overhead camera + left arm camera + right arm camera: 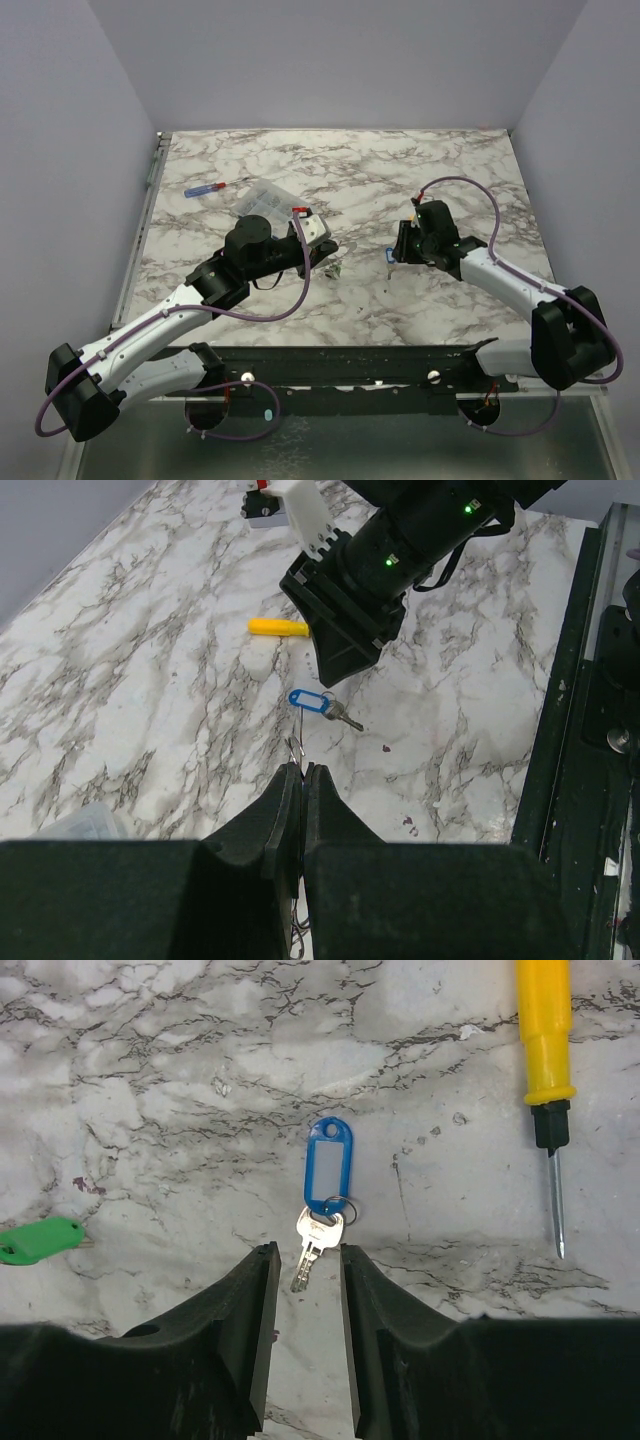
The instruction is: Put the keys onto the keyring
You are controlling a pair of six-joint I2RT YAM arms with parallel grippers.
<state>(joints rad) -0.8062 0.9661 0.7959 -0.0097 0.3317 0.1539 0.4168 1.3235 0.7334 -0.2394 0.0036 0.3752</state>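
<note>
- Your left fingers [282, 810] are pressed together, clamped on the thin wire of the keyring [297, 742], which pokes out towards 12 o'clock in the left wrist view
- Your right fingers [245, 1300] stand apart above the desk [150, 1110]; 1 blue-tagged key [327, 1175] lies flat, its metal blade seen between their tips
- A green tag [40, 1240] lies at 9 o'clock of that key, a yellow-handled screwdriver [545, 1030] at 2 o'clock

From above and behind we look down on the whole tabletop [400, 180]; the right wrist view sits low and close, the left one higher, both sharing the blue-tagged key [325, 1190], probably that speck overhead.
</note>
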